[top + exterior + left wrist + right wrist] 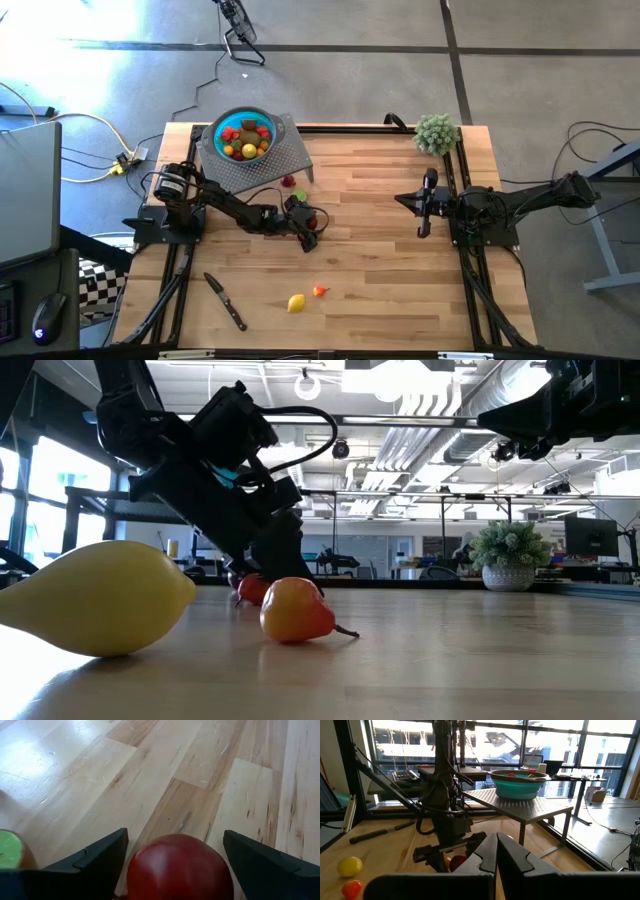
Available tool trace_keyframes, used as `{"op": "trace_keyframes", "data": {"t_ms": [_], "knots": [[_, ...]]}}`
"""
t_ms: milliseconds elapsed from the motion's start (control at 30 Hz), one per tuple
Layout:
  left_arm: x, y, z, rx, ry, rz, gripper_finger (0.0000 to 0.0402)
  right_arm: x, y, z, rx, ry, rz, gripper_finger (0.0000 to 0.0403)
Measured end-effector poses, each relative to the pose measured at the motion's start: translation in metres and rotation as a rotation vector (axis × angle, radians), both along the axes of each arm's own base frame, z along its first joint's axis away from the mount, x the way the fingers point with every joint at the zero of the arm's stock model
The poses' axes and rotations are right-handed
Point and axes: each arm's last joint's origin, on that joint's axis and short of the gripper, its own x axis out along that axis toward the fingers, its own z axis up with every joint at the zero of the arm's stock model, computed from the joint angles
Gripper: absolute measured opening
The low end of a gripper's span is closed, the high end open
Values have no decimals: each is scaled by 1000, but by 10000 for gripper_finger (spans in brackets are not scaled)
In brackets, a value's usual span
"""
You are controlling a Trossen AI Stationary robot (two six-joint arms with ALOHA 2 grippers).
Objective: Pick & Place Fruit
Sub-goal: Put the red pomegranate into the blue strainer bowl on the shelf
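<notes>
**Left gripper straddling a red fruit at centre-left**

Upper left of the high view: teal bowl [243,137] on a perforated grey stand [281,158], holding red, orange, yellow and green fruit. Lower left: black-handled knife [226,302] lying flat on the wooden surface [390,260].

Left of centre: left gripper [309,232] down at the surface, fingers spread wide. Left wrist view shows a red fruit [179,869] between the two fingers [90,865], gaps visible on either side, not clamped. A dark red fruit [288,181] lies just above the arm.

Lower centre: yellow fruit [296,303] and small orange-red fruit [320,291], near each other, loose on the surface.

Right of centre: right gripper [424,218] idle, fingers pressed together, holding nothing. Upper right: fuzzy green plant ball [436,133] at the surface's edge.
</notes>
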Motion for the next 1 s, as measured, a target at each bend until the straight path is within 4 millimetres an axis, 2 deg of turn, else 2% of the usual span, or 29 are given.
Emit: {"op": "trace_keyframes", "data": {"t_ms": [167, 400, 567, 1000], "knots": [[0, 0, 0, -5, 2, -6, 312, 0, 0, 0, 0, 0, 0, 2], [-1, 0, -1, -9, 4, 0, 246, 0, 0, 0, 0, 0, 0, 2], [-1, 0, -1, -9, 5, 3, 215, 0, 0, 0, 0, 0, 0, 2], [-1, 0, -1, -12, 4, 0, 204, 0, 0, 0, 0, 0, 0, 2]]}}
